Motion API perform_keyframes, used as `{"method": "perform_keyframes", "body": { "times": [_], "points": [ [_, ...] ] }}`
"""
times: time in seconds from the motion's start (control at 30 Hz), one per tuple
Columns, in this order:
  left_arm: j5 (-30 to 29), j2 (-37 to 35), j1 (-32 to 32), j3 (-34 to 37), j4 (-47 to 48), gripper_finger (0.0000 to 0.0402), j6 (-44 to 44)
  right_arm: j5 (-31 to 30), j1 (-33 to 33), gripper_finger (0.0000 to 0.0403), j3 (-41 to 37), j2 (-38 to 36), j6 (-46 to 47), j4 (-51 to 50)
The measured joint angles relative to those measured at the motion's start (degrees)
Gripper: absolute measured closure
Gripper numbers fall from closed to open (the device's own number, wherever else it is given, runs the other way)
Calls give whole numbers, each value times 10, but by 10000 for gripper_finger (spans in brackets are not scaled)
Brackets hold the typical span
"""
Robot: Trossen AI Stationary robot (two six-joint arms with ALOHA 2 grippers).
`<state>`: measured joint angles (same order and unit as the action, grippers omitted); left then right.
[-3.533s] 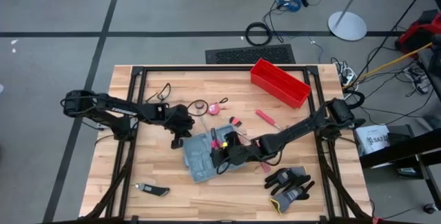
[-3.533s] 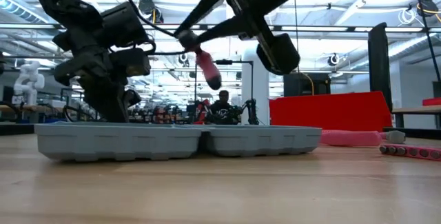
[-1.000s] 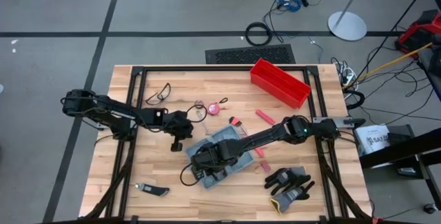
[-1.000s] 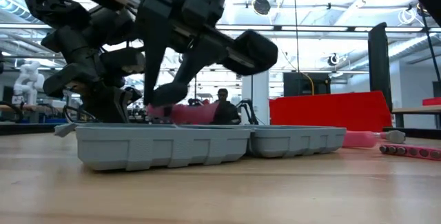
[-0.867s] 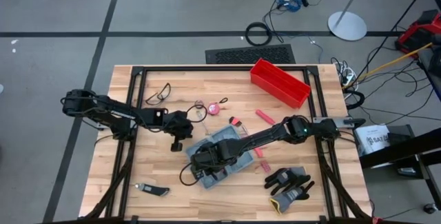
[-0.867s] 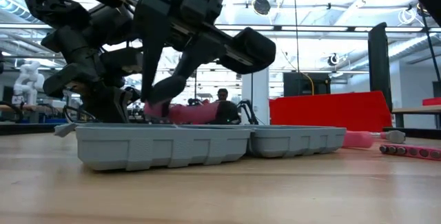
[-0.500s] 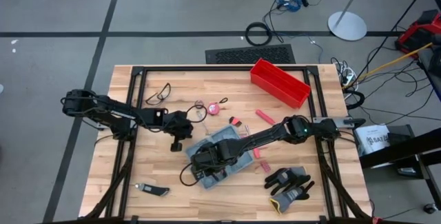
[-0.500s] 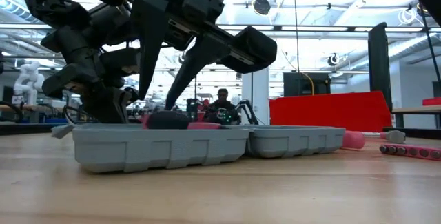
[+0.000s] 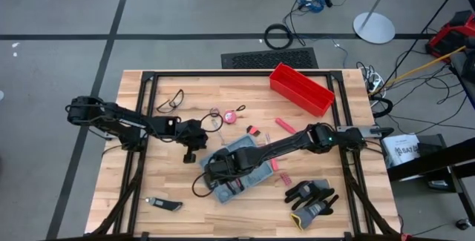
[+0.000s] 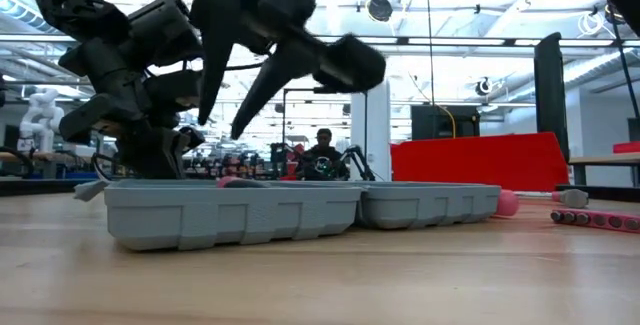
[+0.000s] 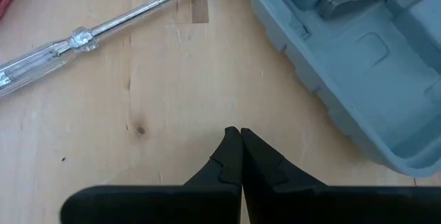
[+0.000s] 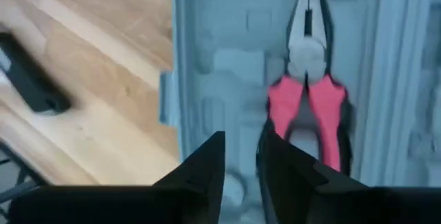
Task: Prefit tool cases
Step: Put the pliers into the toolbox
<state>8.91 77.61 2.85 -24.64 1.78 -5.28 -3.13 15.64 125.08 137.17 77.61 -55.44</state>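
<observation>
The tool case (image 9: 241, 168) lies open on the wooden table, a grey-blue shell with moulded slots (image 12: 234, 65), resting on its two flat halves (image 10: 290, 210). Pink-handled pliers (image 12: 307, 103) lie in one of its slots, and in the low view only a pink sliver (image 10: 236, 181) shows over the rim. My right gripper (image 12: 241, 133) hangs nearly shut just above the case's left half (image 10: 225, 105), over the pliers. My left gripper (image 11: 240, 133) is shut, low over bare wood just off the case's far left corner (image 9: 190, 154).
A clear-handled screwdriver (image 11: 89, 34) lies on the wood beyond my left gripper. At the far right stands a red bin (image 9: 300, 89). Pink-handled tools (image 9: 288, 127), safety glasses (image 9: 171, 101), black gloves (image 9: 312, 195) and a small knife (image 9: 165, 205) lie around the case.
My right gripper has opened and let go of the pink-handled pliers, which it held just over the case's rim. The pliers have dropped and now lie flat in their slot. The gripper has come down and turned.
</observation>
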Motion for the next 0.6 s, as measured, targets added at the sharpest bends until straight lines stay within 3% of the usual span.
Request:
{"method": "perform_keyframes", "body": {
  "times": [0.23, 0.6],
  "points": [
    [0, 0, 0, 0, 2, 400, 0, 0, -10, 392, -1, 20, -52, 22],
    [0, 0, 0, 0, 2, 400, 0, 1, -12, 402, -1, 21, -53, 6]
  ]
}}
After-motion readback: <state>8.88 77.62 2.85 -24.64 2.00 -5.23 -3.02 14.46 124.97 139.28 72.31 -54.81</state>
